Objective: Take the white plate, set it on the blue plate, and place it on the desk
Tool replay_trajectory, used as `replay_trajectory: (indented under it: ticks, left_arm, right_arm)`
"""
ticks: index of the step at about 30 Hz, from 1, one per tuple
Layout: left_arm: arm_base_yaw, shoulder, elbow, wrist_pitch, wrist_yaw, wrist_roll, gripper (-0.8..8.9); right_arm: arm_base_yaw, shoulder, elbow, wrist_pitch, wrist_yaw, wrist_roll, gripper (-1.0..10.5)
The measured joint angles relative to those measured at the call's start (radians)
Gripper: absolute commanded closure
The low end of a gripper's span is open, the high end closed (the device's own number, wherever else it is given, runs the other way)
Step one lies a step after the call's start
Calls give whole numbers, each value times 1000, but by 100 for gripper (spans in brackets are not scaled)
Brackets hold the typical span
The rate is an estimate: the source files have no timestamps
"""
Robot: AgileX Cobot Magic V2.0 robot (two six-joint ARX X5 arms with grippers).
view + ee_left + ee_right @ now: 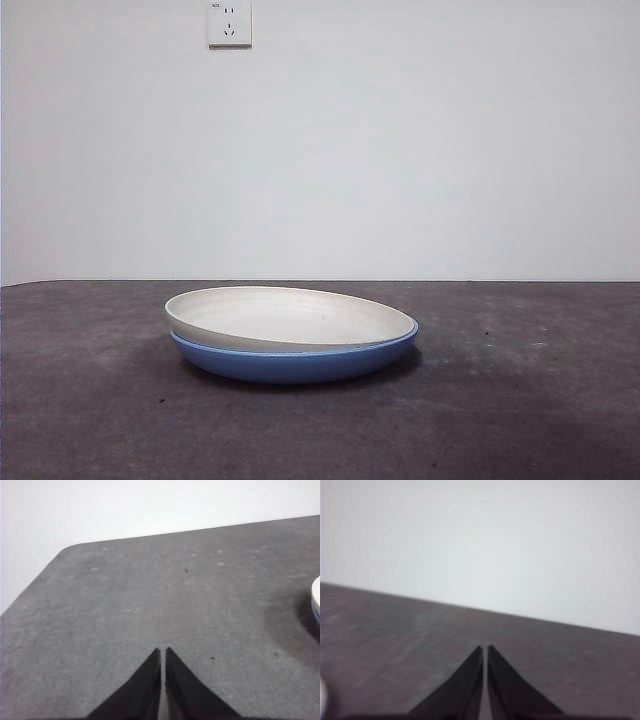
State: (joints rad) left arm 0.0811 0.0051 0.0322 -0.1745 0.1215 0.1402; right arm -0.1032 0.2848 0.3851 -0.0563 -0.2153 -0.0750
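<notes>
Nearest the front camera we see the desk [110, 420], a dark grey, rough, speckled surface running back to a pale wall. On it, near the middle of the front view, stands the blue plate [295, 362], resting directly on the desk. The white plate [290, 318] sits inside the blue plate, tilted: its left rim rides above the blue rim, while its right rim drops level with it. Behind both, high on the wall, we note a white power socket [229, 23].

No arm appears in the front view. In the left wrist view, we find the left gripper [163, 652] above bare desk with its two black jaws pressed together and holding nothing; the stacked plates show only as a sliver at the frame edge, well apart from it. In the right wrist view, the right gripper [485, 650] likewise has its jaws pressed together, empty, over the desk, facing the wall.
</notes>
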Motion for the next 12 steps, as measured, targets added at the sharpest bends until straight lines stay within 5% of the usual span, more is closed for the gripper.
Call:
replay_trajectory:
  ticks: [12]
  left_arm:
    - [0,0,0,0,0,0,785]
  right_arm:
    - [-46,-222,-282,68,164,51,937]
